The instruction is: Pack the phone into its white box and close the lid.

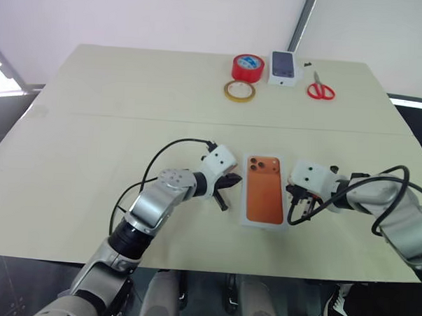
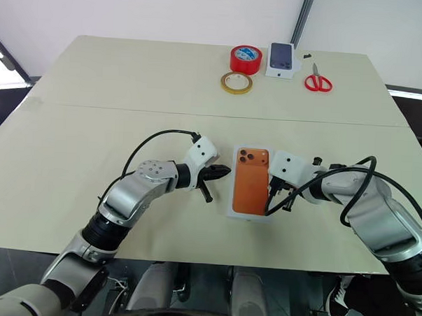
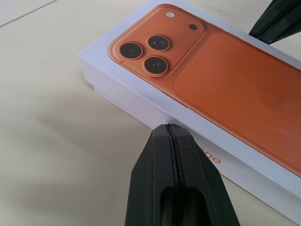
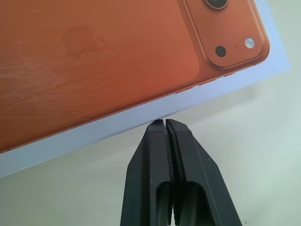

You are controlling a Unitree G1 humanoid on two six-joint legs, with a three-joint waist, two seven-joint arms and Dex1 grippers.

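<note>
Lid on white box (image 1: 265, 192), orange phone picture up. Left gripper (image 1: 227, 189) and right gripper (image 1: 294, 197) flank it, jaws shut, empty. Next: press lid flush.

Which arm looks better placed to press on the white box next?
Probably right: the shut right gripper sits at the edge of the white box, while the shut left gripper stands slightly off the other side.

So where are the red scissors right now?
The red scissors lie at the table's far edge, toward the robot's right in the head views, just right of the small white box and red tape roll.
</note>
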